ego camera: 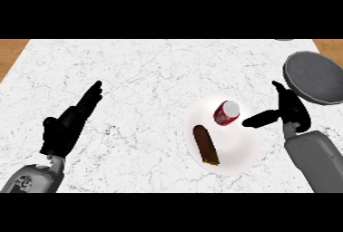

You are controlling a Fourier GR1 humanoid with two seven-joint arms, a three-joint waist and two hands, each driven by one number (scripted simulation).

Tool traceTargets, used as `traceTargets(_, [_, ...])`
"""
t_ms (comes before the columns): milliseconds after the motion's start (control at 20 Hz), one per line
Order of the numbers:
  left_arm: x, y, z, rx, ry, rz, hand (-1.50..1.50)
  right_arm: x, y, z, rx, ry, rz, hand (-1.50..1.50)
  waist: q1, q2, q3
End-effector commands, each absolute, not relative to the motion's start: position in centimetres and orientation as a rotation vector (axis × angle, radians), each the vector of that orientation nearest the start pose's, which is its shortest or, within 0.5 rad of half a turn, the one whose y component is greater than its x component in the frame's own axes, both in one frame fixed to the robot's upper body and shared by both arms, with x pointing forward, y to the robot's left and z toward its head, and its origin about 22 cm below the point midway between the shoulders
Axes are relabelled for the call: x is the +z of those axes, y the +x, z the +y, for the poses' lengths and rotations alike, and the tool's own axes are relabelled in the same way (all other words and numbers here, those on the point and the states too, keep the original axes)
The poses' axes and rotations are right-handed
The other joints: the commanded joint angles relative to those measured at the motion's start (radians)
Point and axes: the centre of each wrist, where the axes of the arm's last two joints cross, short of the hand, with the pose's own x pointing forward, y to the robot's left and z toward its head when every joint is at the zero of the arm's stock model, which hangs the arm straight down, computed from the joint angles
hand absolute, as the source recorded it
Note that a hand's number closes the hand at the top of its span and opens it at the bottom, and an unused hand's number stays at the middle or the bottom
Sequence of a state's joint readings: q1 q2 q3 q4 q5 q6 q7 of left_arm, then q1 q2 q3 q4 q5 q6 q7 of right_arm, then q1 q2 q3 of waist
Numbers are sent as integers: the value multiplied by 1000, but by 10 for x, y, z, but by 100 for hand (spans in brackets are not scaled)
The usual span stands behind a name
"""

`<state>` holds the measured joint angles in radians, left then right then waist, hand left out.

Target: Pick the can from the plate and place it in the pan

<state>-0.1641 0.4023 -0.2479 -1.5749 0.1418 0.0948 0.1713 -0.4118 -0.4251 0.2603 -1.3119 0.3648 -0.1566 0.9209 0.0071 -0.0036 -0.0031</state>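
Just to the left of the right hand (289, 108) sits the can (226, 113), red with a pale top, tilted on the upper part of the white plate (241, 149). That hand is spread wide: its fingers slant up-left in the view, away from the robot, while the thumb juts out leftward toward the can. The thumb tip is very near the can's right side; whether it touches cannot be told. Nothing is held in the hand. Below and left of the can, on the same plate, lies a brown sausage (206, 145), long and narrow, its lower end toward the robot. The two lie close but apart.

Up and to the right of the right hand's fingertips is the pan (315, 77), dark grey and round, partly cut by the view's right edge. It is near the fingers, and well apart from the plate.

Far off to the left rests the left hand (67, 124), open, fingers straight and slanted up-right, holding nothing, with bare marble table (147, 68) between it and the plate.
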Motion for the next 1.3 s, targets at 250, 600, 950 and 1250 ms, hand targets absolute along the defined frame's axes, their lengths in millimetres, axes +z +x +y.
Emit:
traceTargets(250, [53,270,248,-370,76,-1506,0,123,383,-218,679,-572,-469,-150,24,6,1])
traceTargets(600, [41,261,249,-366,88,-1485,0,105,390,-165,715,-539,-385,-150,8,2,2])
traceTargets(950, [48,271,241,-342,84,-1502,0,113,406,-172,744,-595,-291,-150,-2,1,2])
traceTargets(1250, [44,276,257,-330,97,-1500,0,89,397,-144,769,-597,-273,-150,-8,0,2])
